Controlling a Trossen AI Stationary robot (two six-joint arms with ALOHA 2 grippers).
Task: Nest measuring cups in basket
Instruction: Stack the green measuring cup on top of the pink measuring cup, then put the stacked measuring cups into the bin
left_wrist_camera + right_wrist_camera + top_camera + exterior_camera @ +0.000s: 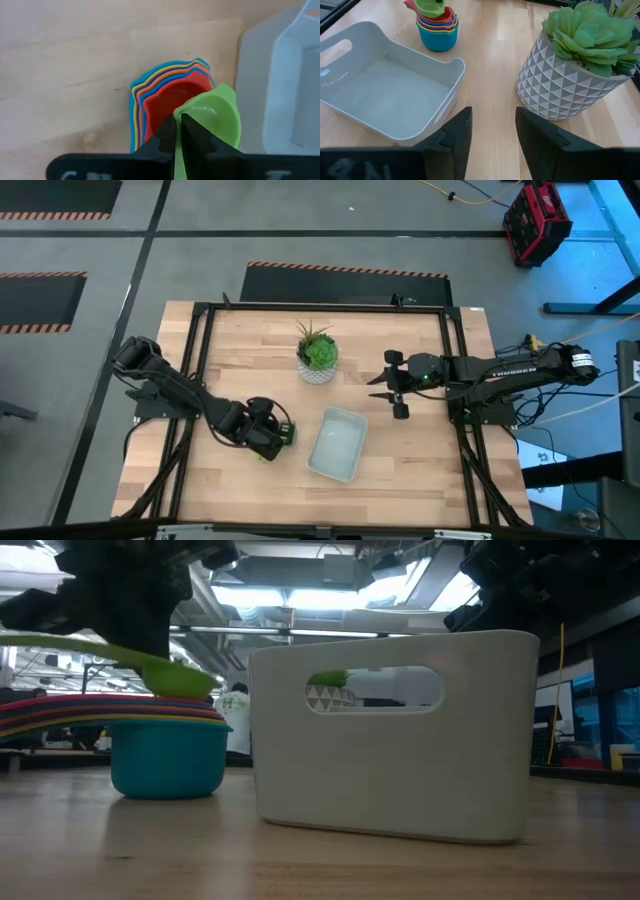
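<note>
Basket [390,740]: nearest low cam, empty on tabletop, just beside cup stack [165,95].
L gripper [177,132]: jaws clenched on green cup [217,117] over stack.
R gripper [492,132]: jaws released, idle by plant pot [560,85].
Tip: centre green cup, lower level, then release.

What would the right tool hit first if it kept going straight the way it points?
Probably nothing near: the right tool points along bare table between the basket and the plant pot. Depth beyond is unclear.
</note>
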